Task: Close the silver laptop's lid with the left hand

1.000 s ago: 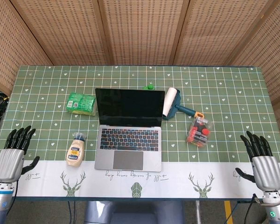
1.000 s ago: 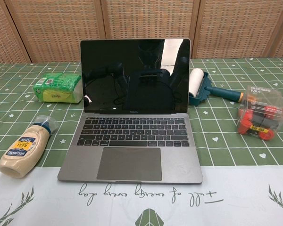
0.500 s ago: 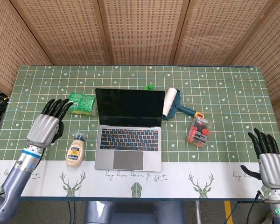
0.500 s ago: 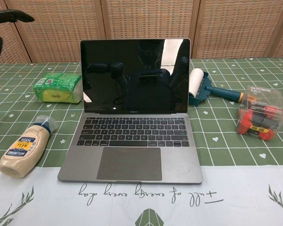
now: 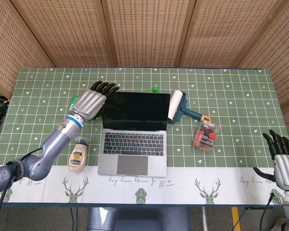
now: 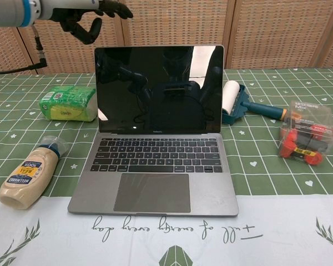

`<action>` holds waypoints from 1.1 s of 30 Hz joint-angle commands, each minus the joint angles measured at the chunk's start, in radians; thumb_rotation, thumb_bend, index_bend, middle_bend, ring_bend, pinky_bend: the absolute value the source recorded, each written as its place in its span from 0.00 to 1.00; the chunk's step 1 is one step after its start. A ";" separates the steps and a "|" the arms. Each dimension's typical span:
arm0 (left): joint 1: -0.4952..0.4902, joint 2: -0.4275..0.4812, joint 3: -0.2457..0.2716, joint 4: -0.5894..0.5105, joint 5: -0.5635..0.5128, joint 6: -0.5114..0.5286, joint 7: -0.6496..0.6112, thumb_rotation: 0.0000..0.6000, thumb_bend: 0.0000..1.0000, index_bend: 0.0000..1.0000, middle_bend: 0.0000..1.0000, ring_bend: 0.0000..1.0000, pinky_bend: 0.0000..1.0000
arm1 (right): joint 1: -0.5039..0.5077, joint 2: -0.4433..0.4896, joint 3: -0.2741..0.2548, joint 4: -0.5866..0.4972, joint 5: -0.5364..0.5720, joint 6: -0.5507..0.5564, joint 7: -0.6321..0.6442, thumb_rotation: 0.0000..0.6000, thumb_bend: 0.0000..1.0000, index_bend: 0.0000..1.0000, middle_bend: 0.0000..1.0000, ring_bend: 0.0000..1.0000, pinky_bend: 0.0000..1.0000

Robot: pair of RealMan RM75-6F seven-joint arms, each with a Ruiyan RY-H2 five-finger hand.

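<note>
The left hand (image 5: pixel 90 101), fingers spread and empty, hovered above the upper left corner of the open silver laptop (image 5: pixel 133 133) at table centre. Pushing at one corner could skid or twist the base. The green packet (image 6: pixel 67 103), mayonnaise bottle (image 5: pixel 78 154) and lint roller (image 5: pixel 176 106) lay alongside, clear of the lid's path.

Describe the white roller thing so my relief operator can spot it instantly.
Start at the open silver laptop in the middle of the green checked tablecloth. Just off the screen's right edge lies a lint roller: a white cylinder in a teal cradle, its teal handle with an orange tip pointing toward the clear box of red items. Nothing else nearby is cylindrical and white.
</note>
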 commanded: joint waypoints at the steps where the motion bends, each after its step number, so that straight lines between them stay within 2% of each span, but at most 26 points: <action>1: -0.106 -0.034 0.002 0.096 -0.091 -0.096 0.018 1.00 1.00 0.00 0.00 0.00 0.02 | 0.002 0.000 0.004 0.003 0.006 -0.003 0.004 1.00 0.04 0.00 0.00 0.00 0.00; 6: -0.218 -0.066 0.048 0.215 -0.204 -0.178 0.008 1.00 1.00 0.01 0.00 0.00 0.05 | 0.002 0.001 0.006 0.007 0.011 -0.006 0.010 1.00 0.04 0.00 0.00 0.00 0.00; 12: -0.315 -0.107 0.115 0.311 -0.305 -0.212 -0.015 1.00 1.00 0.05 0.00 0.00 0.08 | 0.002 0.004 0.008 0.010 0.017 -0.011 0.019 1.00 0.04 0.00 0.00 0.00 0.00; 21: -0.389 -0.142 0.186 0.362 -0.362 -0.218 -0.063 1.00 1.00 0.09 0.00 0.00 0.11 | -0.001 0.008 0.010 0.010 0.012 -0.002 0.034 1.00 0.04 0.00 0.00 0.00 0.00; 25: -0.410 -0.145 0.203 0.370 -0.377 -0.224 -0.080 1.00 1.00 0.14 0.01 0.03 0.14 | -0.001 0.008 0.009 0.009 0.007 0.001 0.035 1.00 0.04 0.00 0.00 0.00 0.00; 33: -0.446 -0.144 0.249 0.362 -0.395 -0.200 -0.105 1.00 1.00 0.27 0.14 0.15 0.23 | -0.002 0.008 0.007 0.008 0.001 0.006 0.035 1.00 0.04 0.00 0.00 0.00 0.00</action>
